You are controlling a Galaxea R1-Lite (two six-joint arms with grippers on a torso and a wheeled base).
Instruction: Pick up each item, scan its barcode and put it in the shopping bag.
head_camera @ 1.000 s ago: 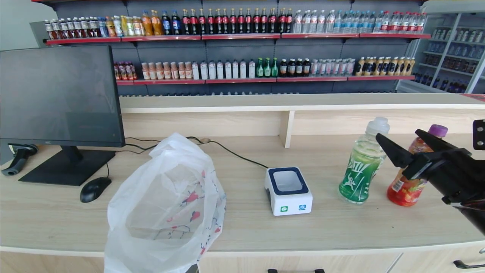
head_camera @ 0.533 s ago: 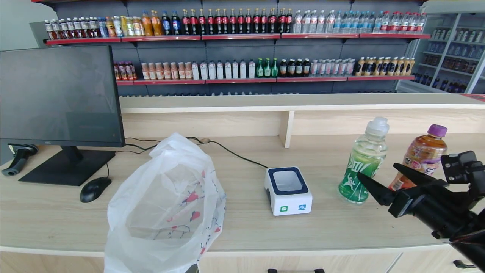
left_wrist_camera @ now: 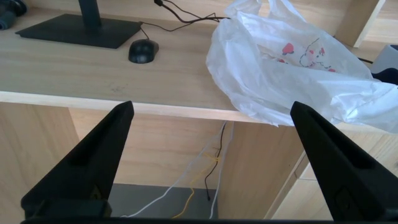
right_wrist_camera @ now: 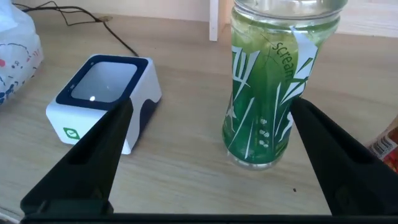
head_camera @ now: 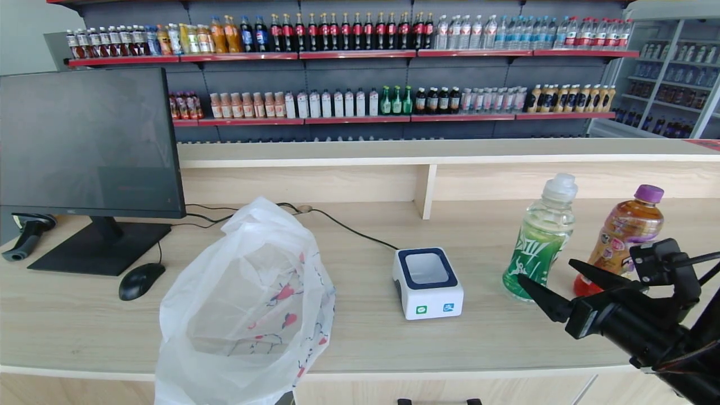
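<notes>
Right now your right gripper point(head_camera: 545, 269) hangs over the right end of the tabletop point(head_camera: 394, 343) with its fingers spread wide and nothing held between them. They point at the lower part of the green bottle point(head_camera: 539, 239), close to it but not touching. That bottle stands upright with its white cap on. The orange bottle point(head_camera: 621, 230) with the purple cap stands upright just beside it, further to the right. The white barcode scanner point(head_camera: 427, 283) with the dark blue rim sits near the middle of the tabletop, to the left of the green bottle, its window facing up. The shopping bag point(head_camera: 247, 304), thin white plastic with small red prints, stands slumped left of the scanner at the front edge and spills over it. Your left gripper point(left_wrist_camera: 211, 106) sits in front of that edge, fingers also wide apart and empty, facing the tabletop and the bag. A monitor point(head_camera: 90, 140) and a black mouse point(head_camera: 140, 280) occupy the far left.
</notes>
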